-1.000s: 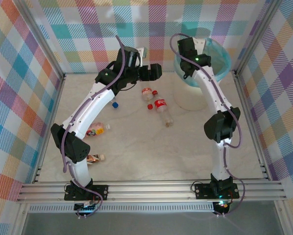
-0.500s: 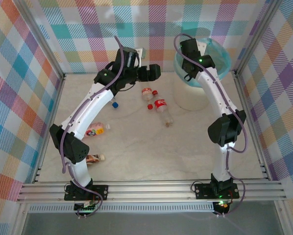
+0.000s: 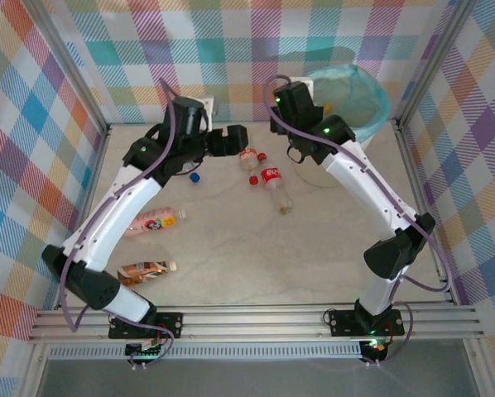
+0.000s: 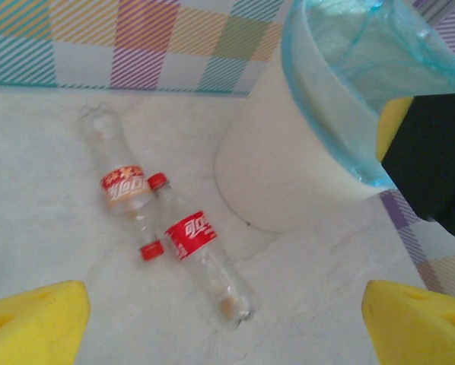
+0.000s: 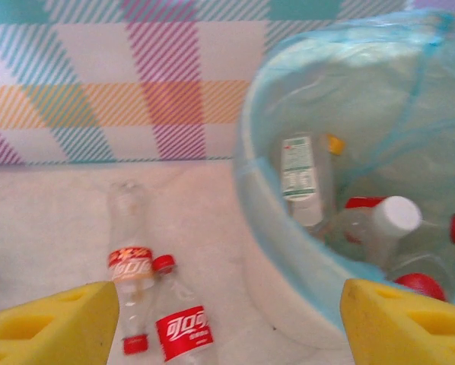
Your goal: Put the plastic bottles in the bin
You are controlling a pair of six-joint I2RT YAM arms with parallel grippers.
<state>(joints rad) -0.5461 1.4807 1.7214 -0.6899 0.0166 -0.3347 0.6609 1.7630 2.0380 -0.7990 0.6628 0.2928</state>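
**A:** Which way did my plastic bottles (image 4: 191,234) lie?

**B:** You had four on the table (image 3: 330,248). Two lay touching, head to tail, just left of the bin (image 3: 378,99). The orange-labelled bottle (image 3: 247,155) pointed its red cap toward your arms' bases. The red-labelled bottle (image 3: 272,175) pointed its cap toward the back wall (image 3: 231,58). Both long axes ran roughly far to near, slightly slanted.

**A:** And the other two?

**B:** They were beside your left arm (image 3: 123,198), well apart from that pair. The pink-labelled bottle (image 3: 152,220) and the brown bottle (image 3: 142,270) each lay crosswise, caps to the right. One blue cap (image 3: 194,176) sat by the arm, and I couldn't tell what it belonged to.

**A:** Inside the bin?

**B:** I saw a green-and-white labelled bottle (image 5: 302,179), a white cap (image 5: 396,216) and two red caps (image 5: 419,284). I couldn't count the bottles exactly.

**A:** My jaws?

**B:** Your left gripper (image 3: 239,139) hung near the pair, and your right gripper (image 5: 229,323) was by the bin's left rim. Both stood spread wide, with nothing between the yellow pads (image 5: 52,323).
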